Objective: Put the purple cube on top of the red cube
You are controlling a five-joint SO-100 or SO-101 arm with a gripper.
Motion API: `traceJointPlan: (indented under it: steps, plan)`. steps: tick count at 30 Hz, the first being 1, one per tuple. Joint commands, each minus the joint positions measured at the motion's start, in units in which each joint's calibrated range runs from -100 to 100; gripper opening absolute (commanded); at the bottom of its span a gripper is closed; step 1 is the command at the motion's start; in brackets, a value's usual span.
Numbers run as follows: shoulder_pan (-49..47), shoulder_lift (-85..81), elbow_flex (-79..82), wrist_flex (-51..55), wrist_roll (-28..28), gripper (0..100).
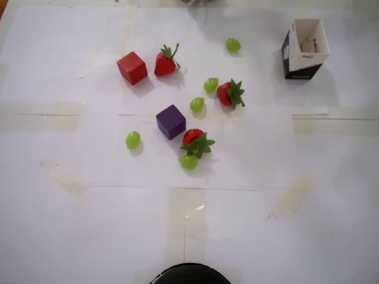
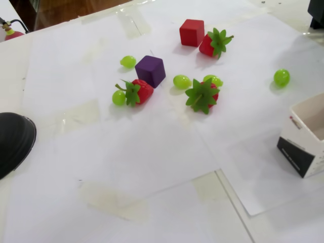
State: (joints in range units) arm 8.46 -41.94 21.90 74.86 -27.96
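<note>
The purple cube [image 1: 171, 122] sits on the white paper near the middle of the overhead view, beside a strawberry [image 1: 196, 142]. It also shows in the fixed view [image 2: 150, 71]. The red cube [image 1: 132, 68] sits apart from it, toward the upper left in the overhead view, next to another strawberry [image 1: 166, 62]. In the fixed view the red cube [image 2: 192, 32] is at the top. No gripper shows in either view.
A third strawberry [image 1: 230, 94] and several green grapes lie scattered around the cubes. An open white and black box [image 1: 304, 48] stands at the overhead view's upper right. A dark round object [image 1: 189, 274] sits at the overhead view's bottom edge.
</note>
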Motion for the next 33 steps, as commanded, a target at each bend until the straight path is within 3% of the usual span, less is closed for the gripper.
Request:
traceJointPlan:
  steps: [1, 4, 13, 26, 33]
  plan:
    - [0.0, 12.4, -15.4, 1.0, 2.2, 0]
    - [-1.0, 20.2, -23.9, 2.9, 0.6, 0]
    - [-4.3, 39.9, -47.9, 13.9, 4.7, 0]
    - [-7.0, 63.9, -72.4, 24.2, 5.4, 0]
    - [-8.0, 71.3, -74.0, 22.4, 6.1, 0]
